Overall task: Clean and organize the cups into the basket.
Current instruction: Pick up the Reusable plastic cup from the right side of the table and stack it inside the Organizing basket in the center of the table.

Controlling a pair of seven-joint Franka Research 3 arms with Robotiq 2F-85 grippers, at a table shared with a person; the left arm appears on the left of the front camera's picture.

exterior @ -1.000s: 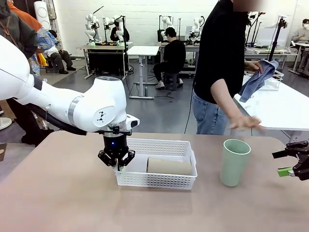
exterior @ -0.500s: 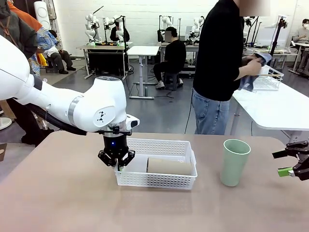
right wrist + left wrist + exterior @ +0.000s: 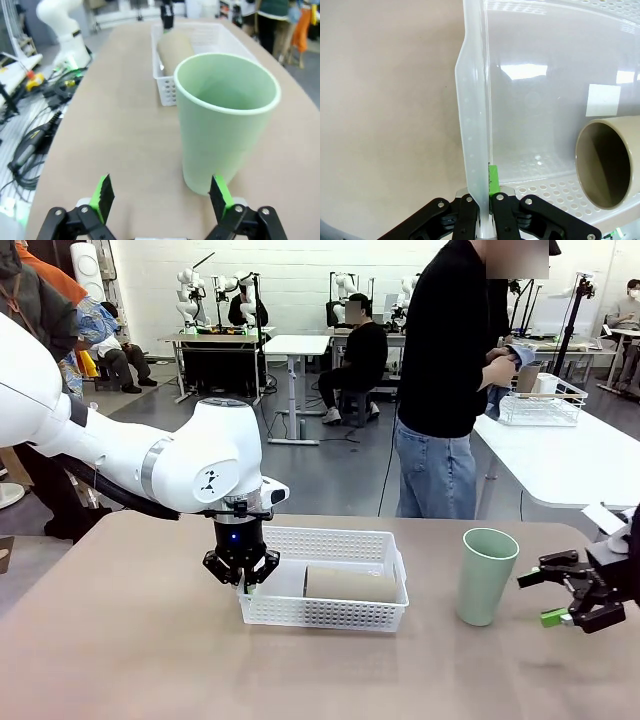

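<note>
Mint cup (image 3: 486,578) stands between basket (image 3: 330,614) and right pincer (image 3: 537,600).

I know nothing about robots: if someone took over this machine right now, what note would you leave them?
Left tool: shut on the left end wall of the basket.
Right tool: open, beside the green cup, not touching it.
Done: one tan cup lies on its side in the basket.
To do: the green cup, upright on the table right of the basket.

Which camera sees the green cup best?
The right wrist view: the green cup stands close, upright, its inside visible. The front view has it smaller, right of the basket. The left wrist view faces the basket's wall.
</note>
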